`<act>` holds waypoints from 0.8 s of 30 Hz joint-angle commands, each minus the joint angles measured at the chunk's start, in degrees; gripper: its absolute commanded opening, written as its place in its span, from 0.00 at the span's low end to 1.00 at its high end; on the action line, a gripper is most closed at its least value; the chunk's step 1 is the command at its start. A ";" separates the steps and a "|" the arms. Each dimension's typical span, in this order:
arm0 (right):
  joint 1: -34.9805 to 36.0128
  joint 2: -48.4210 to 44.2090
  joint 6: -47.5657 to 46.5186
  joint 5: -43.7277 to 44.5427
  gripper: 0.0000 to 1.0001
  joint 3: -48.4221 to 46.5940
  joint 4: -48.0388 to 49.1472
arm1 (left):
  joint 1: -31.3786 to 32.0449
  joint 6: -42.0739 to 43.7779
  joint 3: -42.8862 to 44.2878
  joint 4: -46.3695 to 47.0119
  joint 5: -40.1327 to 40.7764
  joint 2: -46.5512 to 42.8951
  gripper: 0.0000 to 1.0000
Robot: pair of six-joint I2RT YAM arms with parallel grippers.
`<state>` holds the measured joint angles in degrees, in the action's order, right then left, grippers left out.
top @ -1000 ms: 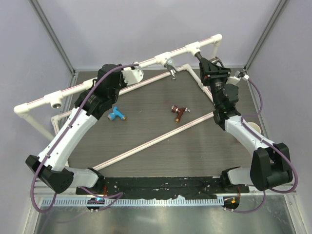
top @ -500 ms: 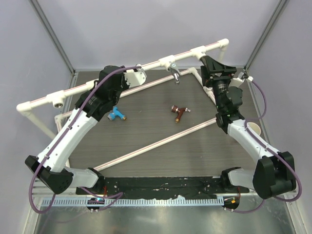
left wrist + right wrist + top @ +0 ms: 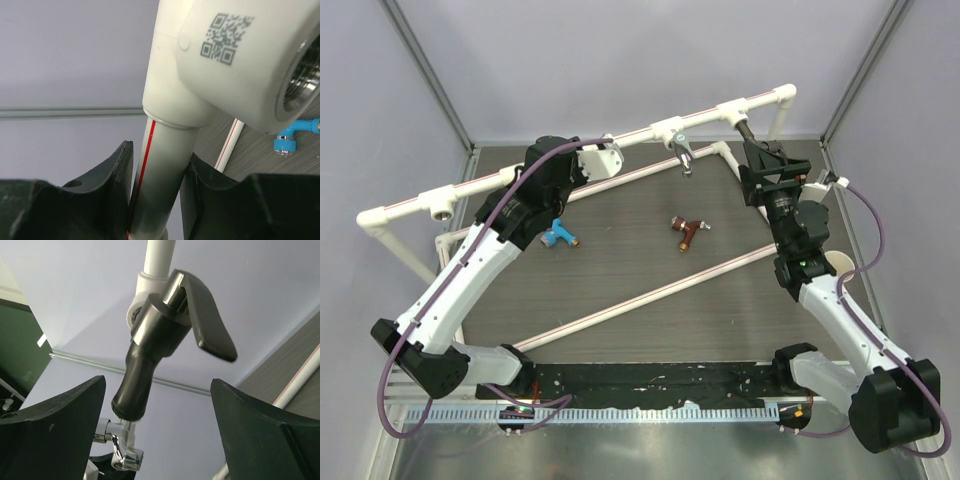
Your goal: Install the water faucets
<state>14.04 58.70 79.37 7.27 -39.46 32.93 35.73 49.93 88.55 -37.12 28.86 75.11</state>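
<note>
Faucet (image 3: 150, 345), black, points toward right pincer (image 3: 157, 382), apart; left pincer (image 3: 160, 152) clamps pipe (image 3: 152, 200).

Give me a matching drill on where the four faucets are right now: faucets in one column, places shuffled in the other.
1. black faucet
2. chrome faucet
3. red-brown faucet
4. blue faucet

A. lying on the table, left side
B. on the raised pipe, between the right gripper's open fingers
C. lying on the table, middle
D. hanging from the raised pipe, no gripper on it

Pairs: 1-B, 2-D, 3-C, 4-A
</note>
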 commanded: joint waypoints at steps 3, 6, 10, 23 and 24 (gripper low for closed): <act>-0.16 -8.67 -7.64 -5.33 0.93 1.58 -8.64 | 1.01 -10.21 1.01 2.50 -1.97 -2.25 0.00; -0.16 -12.55 -15.71 -8.74 0.95 -0.26 -19.51 | 1.01 -10.29 1.10 2.50 -1.88 -2.07 0.00; -0.16 -15.45 -32.40 -11.31 0.96 -7.01 -35.09 | 1.01 -10.29 1.01 2.58 -1.97 -2.16 0.00; -0.16 -18.54 -95.51 -5.94 0.93 -14.42 -36.40 | 1.01 -10.29 0.92 2.94 -3.37 -1.37 0.00; -0.16 -17.66 -98.50 -6.56 0.93 -13.81 -34.96 | 1.10 -10.29 0.92 2.85 -3.37 -1.28 0.00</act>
<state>14.02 39.53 2.63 1.13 -55.22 -11.64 35.73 49.91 88.55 -37.12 28.67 75.11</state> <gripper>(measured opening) 0.929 0.396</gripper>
